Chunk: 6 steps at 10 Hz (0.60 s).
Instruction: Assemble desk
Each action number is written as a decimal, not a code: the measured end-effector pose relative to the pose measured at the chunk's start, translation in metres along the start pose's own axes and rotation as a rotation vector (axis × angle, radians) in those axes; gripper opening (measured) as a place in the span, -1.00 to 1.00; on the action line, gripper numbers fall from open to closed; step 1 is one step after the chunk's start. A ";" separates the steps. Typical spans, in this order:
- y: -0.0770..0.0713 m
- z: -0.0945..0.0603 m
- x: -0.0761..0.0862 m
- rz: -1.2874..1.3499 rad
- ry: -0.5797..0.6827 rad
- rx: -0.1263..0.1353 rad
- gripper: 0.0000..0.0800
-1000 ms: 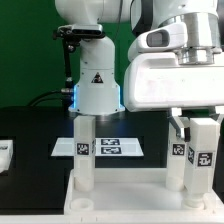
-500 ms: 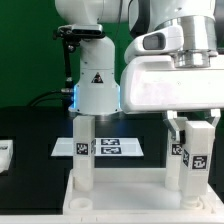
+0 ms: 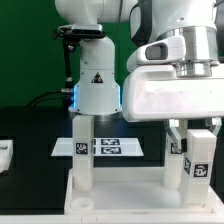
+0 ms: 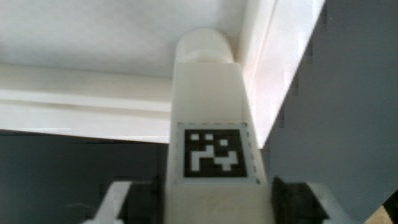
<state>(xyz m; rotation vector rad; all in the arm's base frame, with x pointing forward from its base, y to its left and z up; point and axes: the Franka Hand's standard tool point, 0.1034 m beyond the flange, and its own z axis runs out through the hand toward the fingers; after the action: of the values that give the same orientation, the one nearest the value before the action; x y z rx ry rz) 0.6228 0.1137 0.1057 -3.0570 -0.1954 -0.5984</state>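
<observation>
We are seeing the gripper [image 3: 200, 136] hanging at the right of the exterior view, its fingers [image 4: 123, 206] closing on the held leg [image 3: 200, 165], which is standing upright at the tabletop [image 3: 120, 208] filling the bottom edge; the neighbouring leg [image 3: 175, 160] is rising just beside it; the left leg [image 3: 83, 150] is standing at lower left; behind, the marker board [image 3: 108, 147] is lying on the black table [image 3: 30, 170]; the robot base [image 3: 95, 85] is occupying the centre; the gripper body is above the held leg's top.

the arm's base [image 3: 95, 88] stands upright in the upper middle of the exterior view. the white wrist [image 3: 175, 85] fills that view's upper right, pointing down at a slant, its gripper [image 3: 196, 138] clamped on an upright leg [image 3: 198, 165].
</observation>
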 end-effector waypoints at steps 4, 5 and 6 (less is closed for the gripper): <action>0.001 0.000 -0.002 0.001 -0.047 0.000 0.25; 0.006 -0.005 0.008 0.020 -0.064 0.002 0.25; 0.007 -0.007 0.014 0.029 -0.094 0.004 0.56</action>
<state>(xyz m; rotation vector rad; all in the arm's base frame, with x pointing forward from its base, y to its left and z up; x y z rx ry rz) 0.6342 0.1085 0.1173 -3.0811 -0.1537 -0.4536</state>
